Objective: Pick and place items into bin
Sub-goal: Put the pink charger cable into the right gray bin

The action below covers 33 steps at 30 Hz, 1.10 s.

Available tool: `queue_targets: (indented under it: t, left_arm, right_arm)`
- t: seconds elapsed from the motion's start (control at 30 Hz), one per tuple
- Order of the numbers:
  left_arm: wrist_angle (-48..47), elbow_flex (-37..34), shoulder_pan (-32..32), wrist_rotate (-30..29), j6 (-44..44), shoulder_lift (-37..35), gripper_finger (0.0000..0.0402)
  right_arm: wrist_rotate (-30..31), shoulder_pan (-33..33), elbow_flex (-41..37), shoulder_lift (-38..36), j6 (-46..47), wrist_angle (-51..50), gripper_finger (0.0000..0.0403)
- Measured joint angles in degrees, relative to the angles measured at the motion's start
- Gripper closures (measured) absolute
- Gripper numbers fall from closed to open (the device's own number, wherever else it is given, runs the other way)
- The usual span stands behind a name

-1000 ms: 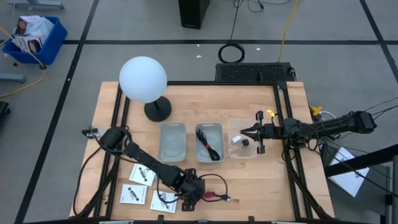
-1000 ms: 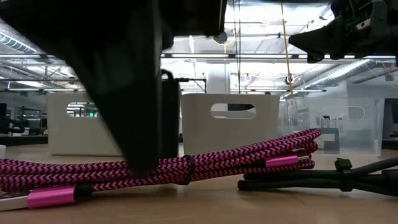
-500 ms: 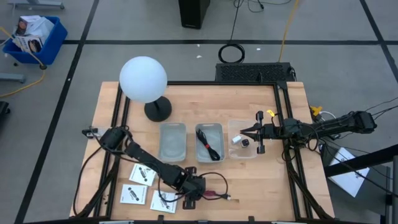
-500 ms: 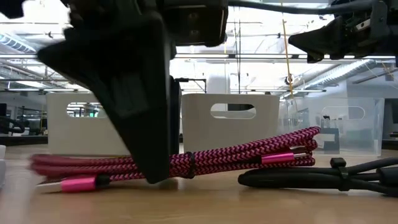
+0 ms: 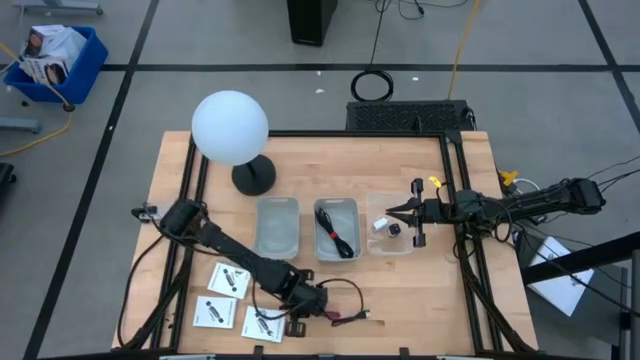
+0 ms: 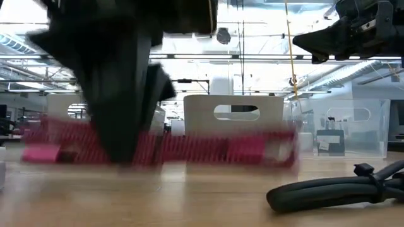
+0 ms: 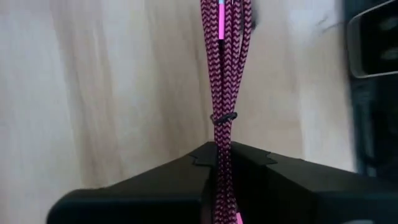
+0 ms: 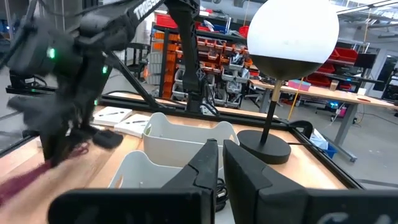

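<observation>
My left gripper [image 5: 303, 304] is shut on a pink-and-black braided cable bundle [image 7: 222, 68] near the table's front edge. The bundle shows blurred and off the wood in the low view [image 6: 170, 148]. A black cable [image 6: 341, 189] lies on the table beside it. Three white packets [image 5: 228, 281] [image 5: 212, 314] [image 5: 262, 322] lie flat to the gripper's left. My right gripper [image 5: 397, 213] is shut and hovers over the clear bin [image 5: 392, 248], touching nothing. A tiny white piece and a tiny black cube [image 5: 386, 227] lie in that bin. My left gripper pinches the braided bundle between its two fingers, just behind the black tie band [image 7: 224, 117]. The fingers come from above, and the strands [image 7: 222, 163] run between them and out along the view. The bundle hangs about level, clear of the table.
Two white bins [image 5: 277, 226] [image 5: 337, 210] stand mid-table; the middle one holds a black cable [image 5: 337, 236]. A white globe lamp [image 5: 230, 127] on a black base [image 5: 254, 176] stands at the far left. Black rails run along the table's left and right sides.
My left gripper has risen and moved a little toward the table's left edge, and has shut on the braided bundle. The bundle lay on the wood before. It now hangs clear of it, shifted left. The black cable has stayed on the table.
</observation>
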Motion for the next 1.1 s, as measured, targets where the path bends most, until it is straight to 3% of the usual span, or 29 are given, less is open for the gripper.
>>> queue_targets:
  t: [0.23, 0.37, 0.5, 0.7, 0.8, 1.1]
  left_arm:
    - [-8.1, 0.2, 1.7, -11.5, 6.5, -12.6, 0.0383]
    - [-10.5, 0.4, 2.9, -24.4, 20.2, -19.6, 0.038]
    - [-11.8, 0.3, 5.0, -32.5, 36.1, -21.9, 0.0386]
    - [-11.9, 0.3, 10.0, -31.5, 60.2, -19.6, 0.0381]
    - [-12.0, 0.3, 12.1, -34.1, 68.9, -16.6, 0.0377]
    - [-11.7, 0.3, 16.9, -39.1, 77.2, -6.9, 0.0386]
  right_arm:
    - [0.0, 0.0, 0.0, 0.2, -0.2, 0.9, 0.0383]
    - [0.4, 0.0, 0.0, 0.3, -0.3, 1.2, 0.0383]
    - [1.5, 0.0, 0.0, 0.3, -0.2, 1.3, 0.0383]
    - [1.5, 0.0, 0.0, 0.3, -0.3, 1.3, 0.0383]
    - [1.5, 0.0, 0.0, 0.3, -0.3, 1.3, 0.0383]
    - [1.5, 0.0, 0.0, 0.3, -0.8, 1.3, 0.0383]
